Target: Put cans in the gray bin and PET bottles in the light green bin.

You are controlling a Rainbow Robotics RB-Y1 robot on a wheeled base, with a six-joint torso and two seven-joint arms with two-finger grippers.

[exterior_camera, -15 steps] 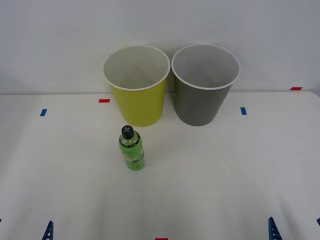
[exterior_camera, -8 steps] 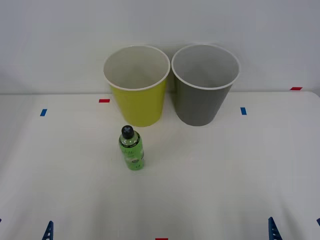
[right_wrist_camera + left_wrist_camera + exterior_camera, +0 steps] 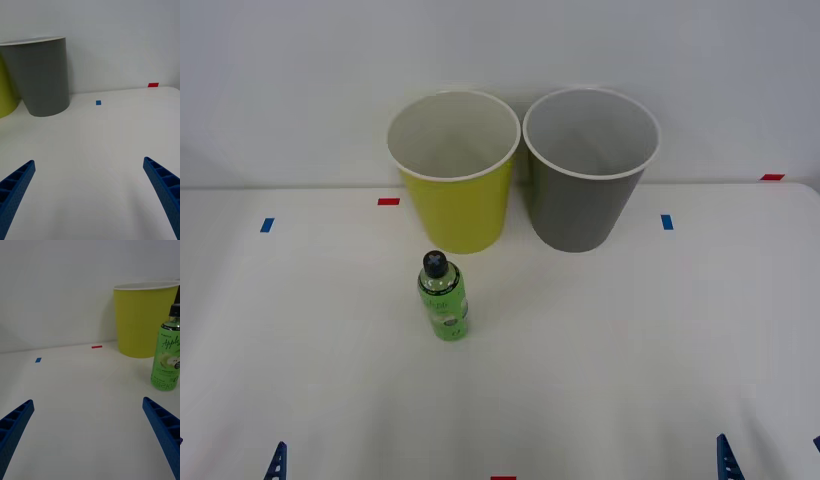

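Front view | L pincer [image 3: 88,438] low, spread | R pincer [image 3: 90,198] same

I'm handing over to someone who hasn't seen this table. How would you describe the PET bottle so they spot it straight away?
Start from the two round bins against the back wall: the light green bin on the left, the gray bin on the right. Just in front of the light green one, the PET bottle stands upright on the white table. It is shorter than both bins, clear green with a black cap and bright green label.
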